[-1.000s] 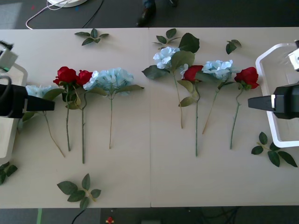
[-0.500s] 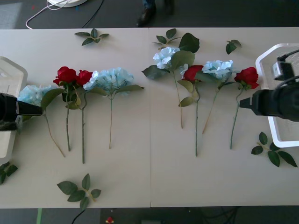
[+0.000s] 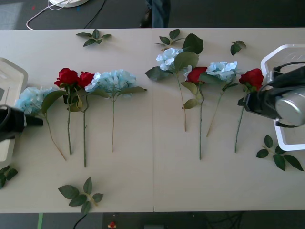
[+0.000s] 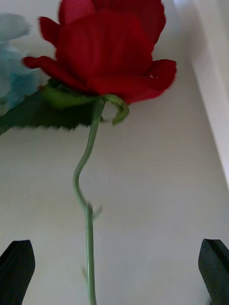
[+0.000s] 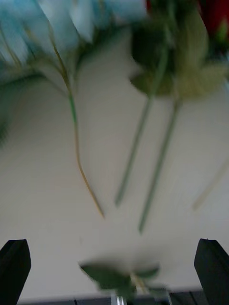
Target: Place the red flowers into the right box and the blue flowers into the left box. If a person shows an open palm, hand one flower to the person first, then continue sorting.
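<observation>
Both grippers open, holding nothing.
Right gripper (image 3: 244, 101) at frame right, beside rose (image 3: 252, 78) stem; left gripper (image 3: 39, 122) at left edge near blue flower (image 3: 29, 98).

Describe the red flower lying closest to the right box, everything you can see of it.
The red flower is an artificial-looking rose with a full, deep red bloom, green sepals beneath it and a serrated dark leaf beside the head. Its thin green stem kinks just under the bloom, then runs straight toward the table's near edge. It lies flat on the beige table, bloom at the far end, beside the white right box. The right pincer hovers by its stem, open and not touching; a pale blue flower lies alongside.
</observation>
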You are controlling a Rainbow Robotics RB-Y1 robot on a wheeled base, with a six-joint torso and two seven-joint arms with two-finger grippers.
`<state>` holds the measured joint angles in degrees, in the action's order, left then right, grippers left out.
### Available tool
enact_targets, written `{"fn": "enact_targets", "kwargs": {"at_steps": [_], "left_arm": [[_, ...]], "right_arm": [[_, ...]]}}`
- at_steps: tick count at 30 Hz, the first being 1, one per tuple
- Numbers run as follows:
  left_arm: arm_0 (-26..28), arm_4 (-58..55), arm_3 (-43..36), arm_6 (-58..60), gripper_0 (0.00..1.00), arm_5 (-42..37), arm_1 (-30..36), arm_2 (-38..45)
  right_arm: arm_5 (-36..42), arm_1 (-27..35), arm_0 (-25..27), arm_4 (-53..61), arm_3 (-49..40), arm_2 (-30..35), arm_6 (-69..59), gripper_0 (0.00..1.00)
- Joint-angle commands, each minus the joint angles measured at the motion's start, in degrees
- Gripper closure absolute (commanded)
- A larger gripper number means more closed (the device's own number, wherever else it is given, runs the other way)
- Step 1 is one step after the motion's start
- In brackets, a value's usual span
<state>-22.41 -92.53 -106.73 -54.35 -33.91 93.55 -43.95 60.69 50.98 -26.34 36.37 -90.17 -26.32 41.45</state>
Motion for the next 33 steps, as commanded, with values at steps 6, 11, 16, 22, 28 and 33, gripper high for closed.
{"fn": "enact_targets", "kwargs": {"at_steps": [6,11,16,22,28,33], "left_arm": [[-20.31,1.39,17.61,3.37,0.0,0.52,-11.29,-16.78],[-21.19,1.74,24.37,3.46,0.0,0.52,-17.0,-18.8],[-21.19,2.27,28.59,3.37,0.0,0.52,-20.6,-19.07],[-21.27,3.06,29.38,3.28,0.0,0.43,-22.19,-20.56],[-21.27,3.76,29.21,3.02,0.0,0.43,-22.27,-22.32],[-21.27,4.2,29.3,3.02,0.0,0.43,-22.27,-23.37]], "right_arm": [[-7.07,-7.47,-12.25,-3.58,15.82,-9.02,-0.14,0.0],[-11.2,-9.49,-15.32,-3.67,22.32,-12.53,-0.41,0.06],[-12.35,-9.67,-15.85,-3.58,23.81,-13.23,-0.5,1.0],[-12.26,-9.58,-15.85,-3.67,23.81,-13.23,-0.5,1.0],[-12.26,-9.49,-15.76,-3.67,23.73,-13.23,-0.32,1.0],[-12.26,-8.79,-15.76,-3.32,22.85,-13.23,-0.06,1.0]]}}
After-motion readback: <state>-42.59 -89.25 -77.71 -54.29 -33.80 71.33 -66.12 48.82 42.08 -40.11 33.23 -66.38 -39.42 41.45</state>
